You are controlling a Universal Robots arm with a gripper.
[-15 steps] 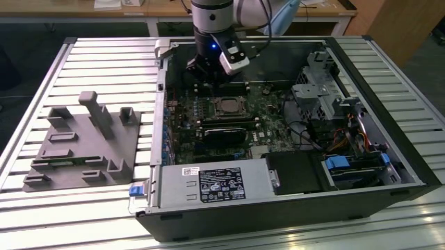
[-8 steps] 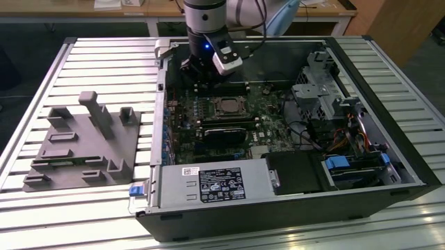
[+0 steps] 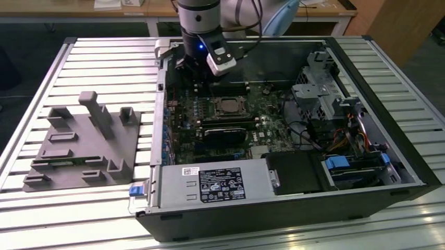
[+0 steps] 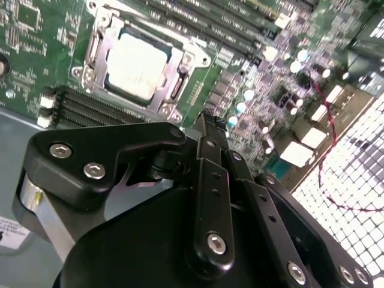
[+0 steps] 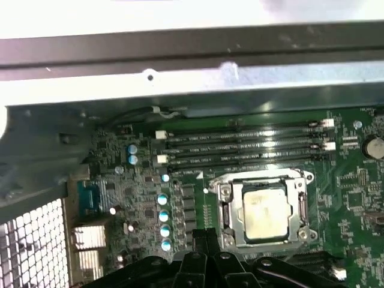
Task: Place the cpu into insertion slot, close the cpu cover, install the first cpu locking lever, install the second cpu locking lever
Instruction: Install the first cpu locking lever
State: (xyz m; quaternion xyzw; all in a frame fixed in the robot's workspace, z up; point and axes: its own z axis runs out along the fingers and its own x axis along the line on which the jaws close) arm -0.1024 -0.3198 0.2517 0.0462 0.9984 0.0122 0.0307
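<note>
The cpu [image 5: 264, 210] [image 4: 135, 63], a pale silver square, lies in the insertion slot [image 3: 226, 105] on the green board. The cpu cover [image 5: 231, 225] [image 4: 99, 45], a thin metal frame, lies flat around the chip. A thin metal lever [image 4: 180, 84] runs along one side of the socket. My gripper [image 4: 205, 120] [image 5: 204, 235] hangs above the board beside the socket, off the side nearer the rear ports, touching nothing. Its black fingers are shut together with nothing between them. In the exterior view the gripper [image 3: 197, 77] sits just beyond the socket, toward that view's left.
Long black memory slots [image 5: 240, 147] run beside the socket. The open case's walls [image 3: 389, 120] ring the board, with a drive cage [image 3: 316, 96], cables and a silver-grey power supply [image 3: 222, 185] inside. A grey fixture plate with pegs [image 3: 80, 143] lies on the slatted table at the exterior view's left.
</note>
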